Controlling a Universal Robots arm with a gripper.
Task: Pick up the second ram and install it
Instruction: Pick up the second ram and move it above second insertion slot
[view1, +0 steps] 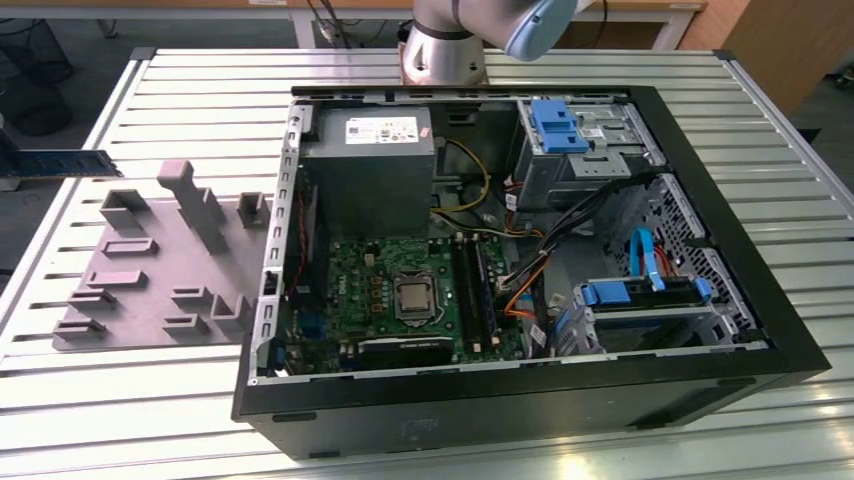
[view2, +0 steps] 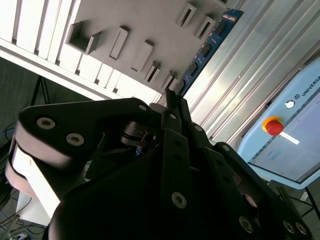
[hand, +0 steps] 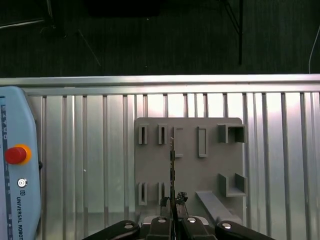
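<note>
The second ram (view1: 67, 162) is a narrow blue-green stick with dark chips, held level in the air at the exterior view's far left, above the table beside the grey fixture. My gripper (view2: 171, 100) is shut on the middle of it, and the ram (view2: 206, 49) runs away from the fingers over the slats. In the first wrist view the ram (hand: 172, 162) shows edge-on as a thin line above the grey fixture (hand: 190, 165), with the gripper (hand: 172, 201) closed around it. The motherboard's long black slots (view1: 471, 285) lie inside the open computer case (view1: 534, 400).
The grey fixture (view1: 147, 270) with upright holders sits on the slatted table (view1: 174, 90) at the exterior view's left, next to the case. Cables, blue drive brackets (view1: 641, 295) and a power supply (view1: 367, 165) crowd the case. A teach pendant with a red button (hand: 15, 155) lies by the fixture.
</note>
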